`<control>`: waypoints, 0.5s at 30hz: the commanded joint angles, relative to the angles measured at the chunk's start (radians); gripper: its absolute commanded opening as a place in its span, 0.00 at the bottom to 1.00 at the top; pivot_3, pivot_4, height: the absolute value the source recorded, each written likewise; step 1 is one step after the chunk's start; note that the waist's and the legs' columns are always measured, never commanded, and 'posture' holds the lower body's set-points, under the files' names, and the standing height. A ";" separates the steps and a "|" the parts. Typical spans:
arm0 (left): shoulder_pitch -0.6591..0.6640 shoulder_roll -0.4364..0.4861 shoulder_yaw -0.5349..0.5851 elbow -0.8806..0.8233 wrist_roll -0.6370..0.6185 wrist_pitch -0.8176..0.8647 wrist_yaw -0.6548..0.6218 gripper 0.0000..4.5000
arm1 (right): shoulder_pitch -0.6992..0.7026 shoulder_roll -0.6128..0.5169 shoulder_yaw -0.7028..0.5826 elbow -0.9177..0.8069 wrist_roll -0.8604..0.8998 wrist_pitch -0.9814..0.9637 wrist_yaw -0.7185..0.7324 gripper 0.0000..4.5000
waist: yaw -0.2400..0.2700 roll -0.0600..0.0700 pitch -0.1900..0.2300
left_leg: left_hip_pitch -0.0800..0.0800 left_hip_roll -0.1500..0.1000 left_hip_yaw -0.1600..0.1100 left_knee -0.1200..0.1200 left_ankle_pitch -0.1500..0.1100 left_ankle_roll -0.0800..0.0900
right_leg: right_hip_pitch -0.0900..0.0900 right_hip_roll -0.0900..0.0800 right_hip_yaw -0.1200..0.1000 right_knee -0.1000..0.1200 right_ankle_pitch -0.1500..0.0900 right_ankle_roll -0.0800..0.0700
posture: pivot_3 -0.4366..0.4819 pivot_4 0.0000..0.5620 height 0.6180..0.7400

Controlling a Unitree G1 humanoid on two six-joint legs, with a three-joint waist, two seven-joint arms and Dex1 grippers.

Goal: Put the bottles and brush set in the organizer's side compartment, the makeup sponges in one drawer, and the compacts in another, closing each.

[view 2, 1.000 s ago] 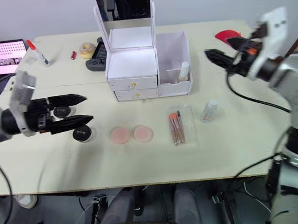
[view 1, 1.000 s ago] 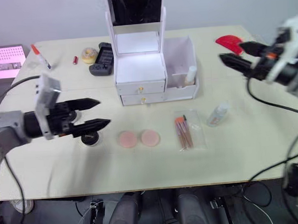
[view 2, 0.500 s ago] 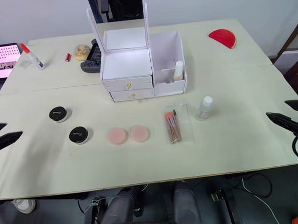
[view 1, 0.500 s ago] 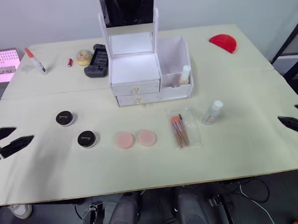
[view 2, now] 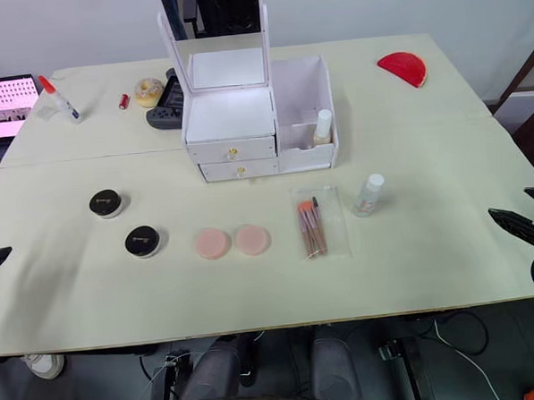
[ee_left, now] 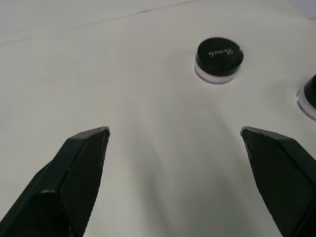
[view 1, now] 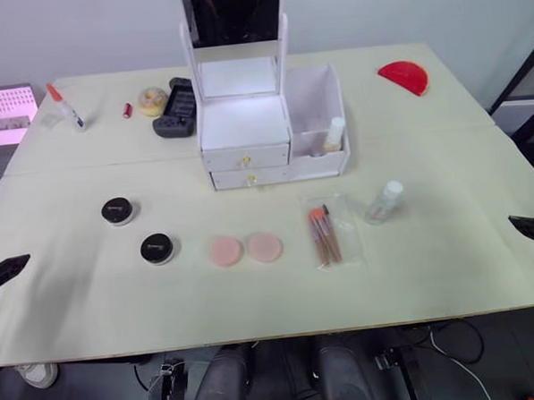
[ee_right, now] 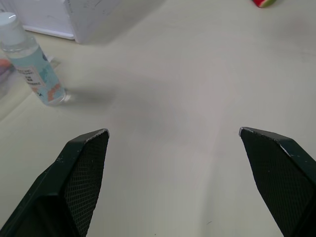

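Both arms have pulled back to the table's edges since a second ago: the left gripper (ee_left: 175, 143) and right gripper (ee_right: 173, 143) hang wide apart and empty. The organizer (view 1: 245, 120) stands mid-table, both drawers (view 1: 250, 168) shut, one bottle (view 1: 334, 134) in its side compartment (view 1: 314, 103). A clear bottle (view 1: 384, 200), the brush set (view 1: 326, 234), two makeup sponges (view 1: 244, 249) and two compacts (view 1: 136, 229) lie on the table in front.

- White organizer (view 1: 246, 134) stands upright, both drawers (view 1: 249, 168) shut — one bottle (view 1: 334, 135) upright in its side compartment (view 1: 314, 99).
- Clear bottle (view 1: 384, 201), bagged brush set (view 1: 326, 234), two pink makeup sponges (view 1: 244, 249) and two black compacts (view 1: 136, 230) lie on the table in front.
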 commanded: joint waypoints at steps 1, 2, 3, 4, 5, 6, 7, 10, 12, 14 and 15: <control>-0.031 0.004 -0.010 -0.049 -0.012 0.009 0.002 1.00 | -0.023 -0.008 -0.004 -0.022 0.021 -0.001 -0.014 1.00 | -0.001 0.000 0.000 | 0.000 0.000 0.000 0.000 0.000 0.000 | 0.000 0.000 0.000 0.000 0.000 0.001 | 0.48 0.27 0.97; -0.046 -0.002 -0.024 -0.071 -0.019 0.022 0.003 1.00 | -0.034 -0.009 0.004 -0.038 0.025 0.007 -0.020 1.00 | -0.001 0.000 0.000 | 0.000 0.000 0.001 0.000 0.000 0.000 | 0.000 0.000 0.000 0.000 0.001 0.001 | 0.48 0.27 0.97; -0.059 -0.009 -0.044 -0.104 -0.024 0.032 0.002 1.00 | -0.046 -0.011 0.015 -0.060 0.029 0.018 -0.028 1.00 | 0.000 0.000 0.000 | 0.000 0.000 0.001 0.000 0.001 0.001 | 0.000 0.000 0.000 0.000 0.001 0.001 | 0.48 0.27 0.97; -0.073 -0.018 -0.063 -0.138 -0.028 0.044 0.003 1.00 | -0.058 -0.014 0.027 -0.083 0.035 0.029 -0.035 1.00 | -0.001 0.000 0.000 | 0.000 0.000 0.001 0.000 0.001 0.001 | 0.000 0.000 0.000 0.000 0.001 0.002 | 0.48 0.27 0.97; -0.087 -0.026 -0.082 -0.174 -0.032 0.058 0.007 1.00 | -0.072 -0.016 0.038 -0.105 0.041 0.043 -0.042 1.00 | 0.000 0.000 0.000 | 0.000 0.000 0.001 0.001 0.001 0.001 | 0.000 0.000 0.001 0.000 0.002 0.002 | 0.48 0.27 0.97; -0.095 -0.032 -0.092 -0.198 -0.034 0.070 0.010 1.00 | -0.081 -0.018 0.045 -0.119 0.044 0.053 -0.047 1.00 | 0.000 0.000 0.000 | 0.000 0.000 0.002 0.001 0.001 0.002 | 0.000 0.000 0.001 0.000 0.002 0.003 | 0.48 0.27 0.97; -0.110 -0.048 -0.114 -0.262 -0.054 0.099 0.017 1.00 | -0.101 -0.022 0.060 -0.153 0.060 0.077 -0.056 1.00 | -0.001 0.000 0.000 | 0.000 0.002 0.002 0.002 0.001 0.002 | 0.000 0.001 0.001 0.000 0.003 0.003 | 0.48 0.27 0.97; -0.189 -0.101 -0.214 -0.485 -0.139 0.210 0.046 1.00 | -0.202 -0.026 0.144 -0.260 0.118 0.163 -0.088 1.00 | 0.000 0.000 0.000 | 0.000 0.002 0.003 0.003 0.002 0.003 | 0.001 0.001 0.001 0.000 0.005 0.003 | 0.48 0.27 0.97; -0.239 -0.125 -0.275 -0.597 -0.189 0.274 0.059 1.00 | -0.263 -0.018 0.220 -0.318 0.139 0.213 -0.105 1.00 | 0.000 -0.001 0.000 | -0.001 0.003 0.003 0.007 0.002 0.003 | 0.001 0.002 0.002 0.000 0.006 0.004 | 0.48 0.27 0.97; -0.279 -0.142 -0.325 -0.682 -0.226 0.324 0.075 1.00 | -0.312 -0.006 0.288 -0.362 0.156 0.253 -0.120 1.00 | -0.002 -0.001 0.000 | -0.001 0.003 0.003 0.008 0.002 0.003 | 0.002 0.003 0.001 0.000 0.008 0.003 | 0.48 0.27 0.97; -0.298 -0.149 -0.348 -0.721 -0.251 0.349 0.078 1.00 | -0.332 0.000 0.318 -0.379 0.161 0.271 -0.126 1.00 | -0.001 -0.001 0.000 | -0.001 0.003 0.003 0.008 0.002 0.003 | 0.002 0.003 0.002 0.000 0.010 0.002 | 0.48 0.27 0.97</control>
